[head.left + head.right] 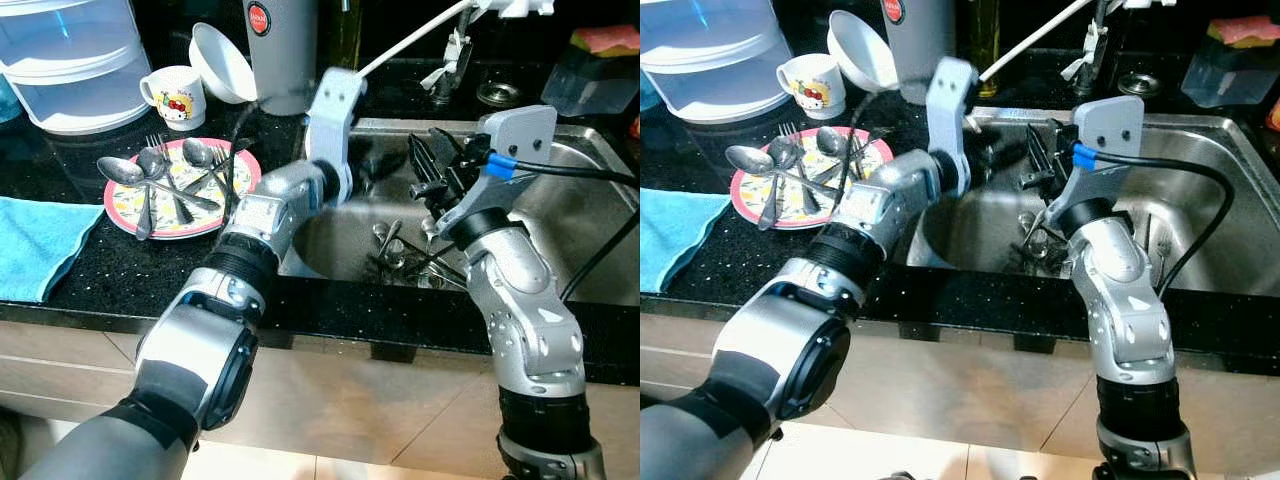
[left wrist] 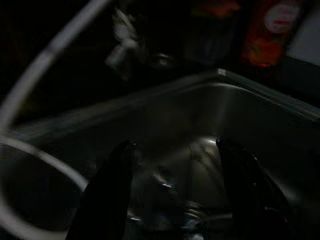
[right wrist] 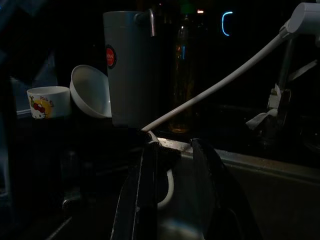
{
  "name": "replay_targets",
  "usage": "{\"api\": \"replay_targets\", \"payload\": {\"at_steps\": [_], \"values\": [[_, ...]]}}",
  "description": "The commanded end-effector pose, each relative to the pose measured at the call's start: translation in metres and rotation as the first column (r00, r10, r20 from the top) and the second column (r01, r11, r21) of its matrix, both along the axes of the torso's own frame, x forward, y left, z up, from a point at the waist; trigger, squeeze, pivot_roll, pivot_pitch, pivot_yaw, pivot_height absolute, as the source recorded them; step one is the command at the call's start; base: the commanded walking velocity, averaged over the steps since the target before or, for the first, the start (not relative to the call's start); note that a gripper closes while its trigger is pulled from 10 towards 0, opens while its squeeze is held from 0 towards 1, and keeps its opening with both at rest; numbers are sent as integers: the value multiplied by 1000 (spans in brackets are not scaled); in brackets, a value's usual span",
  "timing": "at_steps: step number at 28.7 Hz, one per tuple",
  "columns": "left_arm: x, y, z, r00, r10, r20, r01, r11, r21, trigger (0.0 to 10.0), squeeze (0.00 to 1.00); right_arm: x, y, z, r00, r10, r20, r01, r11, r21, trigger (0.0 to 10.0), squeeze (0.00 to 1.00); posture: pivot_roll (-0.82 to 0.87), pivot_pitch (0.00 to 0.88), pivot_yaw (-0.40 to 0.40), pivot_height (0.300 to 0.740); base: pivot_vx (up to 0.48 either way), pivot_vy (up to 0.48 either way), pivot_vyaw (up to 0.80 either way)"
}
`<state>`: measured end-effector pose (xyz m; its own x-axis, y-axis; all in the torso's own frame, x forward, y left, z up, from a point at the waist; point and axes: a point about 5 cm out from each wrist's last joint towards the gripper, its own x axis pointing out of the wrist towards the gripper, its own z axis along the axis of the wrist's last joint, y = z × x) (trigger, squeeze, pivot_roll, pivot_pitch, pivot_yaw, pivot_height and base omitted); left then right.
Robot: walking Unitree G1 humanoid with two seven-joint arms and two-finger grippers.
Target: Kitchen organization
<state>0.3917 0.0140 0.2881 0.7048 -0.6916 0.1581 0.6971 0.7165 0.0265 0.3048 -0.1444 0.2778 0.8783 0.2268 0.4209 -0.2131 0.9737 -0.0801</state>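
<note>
A steel sink [image 1: 585,140] holds a heap of cutlery [image 1: 400,255] on its bottom. On the black counter to its left lies a pink patterned plate [image 1: 113,207] bearing several spoons and forks [image 1: 165,175]. My left arm reaches over the sink's left rim; its gripper [image 2: 175,150] is open above the sink's bottom, with nothing between the fingers. My right gripper [image 1: 432,170] hangs over the sink, well above the cutlery heap. In the right wrist view its fingers [image 3: 145,190] stand a little apart, and I see nothing between them.
Behind the plate stand a cartoon mug [image 1: 178,95], a tilted white bowl [image 1: 222,62] and a grey canister [image 1: 283,50]. A clear plastic container [image 1: 70,60] sits at the back left, a blue cloth [image 1: 35,245] at the front left. A white hose [image 1: 415,38] crosses above the sink.
</note>
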Motion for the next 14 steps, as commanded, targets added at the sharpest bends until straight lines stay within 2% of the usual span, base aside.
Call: {"api": "replay_targets", "payload": {"at_steps": [1, 4, 8, 14], "values": [[1, 6, -6, 999, 50, 12, -51, 998, 29, 10000, 0, -2, 1, 0, 1000, 5, 0, -5, 1000, 13, 10000, 0, -9, 137, 63, 740, 0, 0, 0], [-9, 16, 0, 977, 180, 117, -188, 980, 64, 10000, 0, -2, -1, 0, 1000, -9, 6, 9, 1000, 28, 10000, 0, 4, 140, 68, 740, 0, 0, 0], [-20, 29, 4, 954, 247, 168, -261, 963, 64, 10000, 0, -2, -4, 0, 1000, -31, 6, 30, 999, 41, 10000, 0, 4, 140, 68, 740, 0, 0, 0], [-23, 45, 11, 909, 354, 219, -369, 929, 32, 10000, 0, -3, -5, -1, 999, -49, 6, 49, 997, 57, 10000, 0, 20, 138, 75, 740, 0, 0, 0]]}}
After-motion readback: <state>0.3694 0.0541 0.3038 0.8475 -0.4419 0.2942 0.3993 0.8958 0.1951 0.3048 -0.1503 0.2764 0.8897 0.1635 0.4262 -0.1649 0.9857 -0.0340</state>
